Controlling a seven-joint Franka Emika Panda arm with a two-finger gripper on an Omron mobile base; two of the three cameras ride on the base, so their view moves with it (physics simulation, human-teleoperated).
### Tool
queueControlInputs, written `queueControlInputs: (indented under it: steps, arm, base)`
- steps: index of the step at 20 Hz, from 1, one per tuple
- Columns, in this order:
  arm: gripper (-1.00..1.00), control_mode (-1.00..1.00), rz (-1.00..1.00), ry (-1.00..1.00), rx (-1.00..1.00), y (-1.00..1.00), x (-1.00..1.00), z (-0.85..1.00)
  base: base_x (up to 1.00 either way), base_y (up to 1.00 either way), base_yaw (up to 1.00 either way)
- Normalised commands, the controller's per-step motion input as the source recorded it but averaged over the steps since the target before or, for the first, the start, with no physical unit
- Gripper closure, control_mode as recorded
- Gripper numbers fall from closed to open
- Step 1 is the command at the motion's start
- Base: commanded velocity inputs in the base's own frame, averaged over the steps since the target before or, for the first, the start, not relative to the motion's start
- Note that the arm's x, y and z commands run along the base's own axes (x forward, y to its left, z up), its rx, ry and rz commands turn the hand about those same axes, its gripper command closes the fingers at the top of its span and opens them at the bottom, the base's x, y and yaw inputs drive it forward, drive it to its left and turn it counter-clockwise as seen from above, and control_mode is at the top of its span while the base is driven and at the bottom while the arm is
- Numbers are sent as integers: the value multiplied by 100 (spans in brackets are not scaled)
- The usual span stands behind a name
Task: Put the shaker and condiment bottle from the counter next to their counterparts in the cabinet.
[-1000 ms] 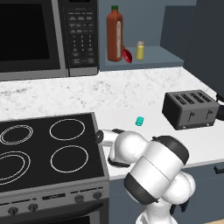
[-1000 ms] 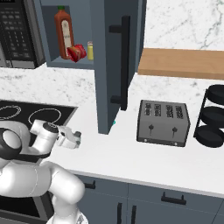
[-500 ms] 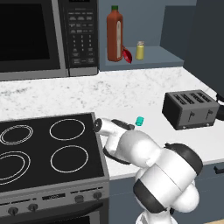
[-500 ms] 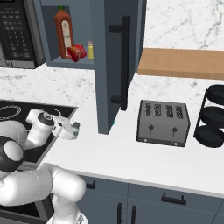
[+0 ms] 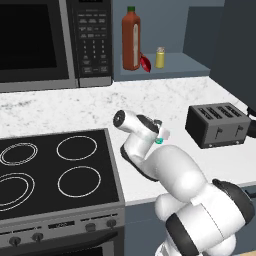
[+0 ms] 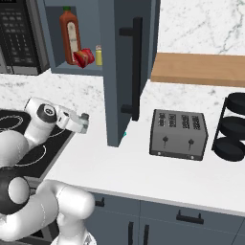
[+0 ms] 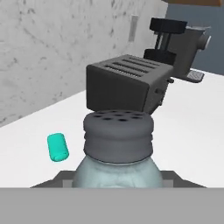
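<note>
Kitchen: white speckled counter (image 5: 165,102) is running from the black stovetop (image 5: 55,170) at its left end out to the right, with a blue-grey cabinet (image 6: 72,71) niche opening above its back edge.
Shaker: the pale glassy shaker (image 7: 117,151) with the dark grey holed cap is sitting right up against the hand camera, cap pointing away from it, up off the counter.
Gripper: the gripper (image 6: 82,123) is hanging over the counter's left end just beside the stovetop, jaws pulled in tight on the shaker.
Teal cylinder: a tiny teal cylinder (image 7: 57,147) is lying on its side on the counter close to the gripper, peeking out beside the wrist in the left base view.
Condiment bottle: the stubby red condiment bottle (image 6: 84,57) is leaning tilted on the cabinet ledge, between the tall orange-red sauce bottle (image 5: 131,39) and the small yellow shaker (image 5: 160,57), touching the tall one.
Toaster: a dark toaster (image 5: 217,124) is sitting toward the counter's right end.
Microwave: a black microwave (image 5: 52,42) is standing left of the cabinet, above the counter's back edge.
</note>
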Motion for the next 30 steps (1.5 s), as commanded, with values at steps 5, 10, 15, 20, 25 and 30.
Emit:
queueControlInputs:
  steps: [5, 10, 15, 20, 25, 30]
  arm:
    - [100, -100, 21, -10, -1, -41, -7, 98]
    - [100, -100, 29, -10, -1, -41, -4, 81]
    - [100, -100, 32, -15, 0, -34, -5, 59]
    - [100, -100, 52, -24, 0, -3, -18, 6]
    - [100, -100, 34, -29, 0, -17, -14, 42]
    - [100, -100, 20, -14, -1, -4, -4, 60]
  base:
    - [0, 0, 0]
    - [0, 0, 0]
    - [0, 0, 0]
    - [0, 0, 0]
    - [0, 0, 0]
    - [0, 0, 0]
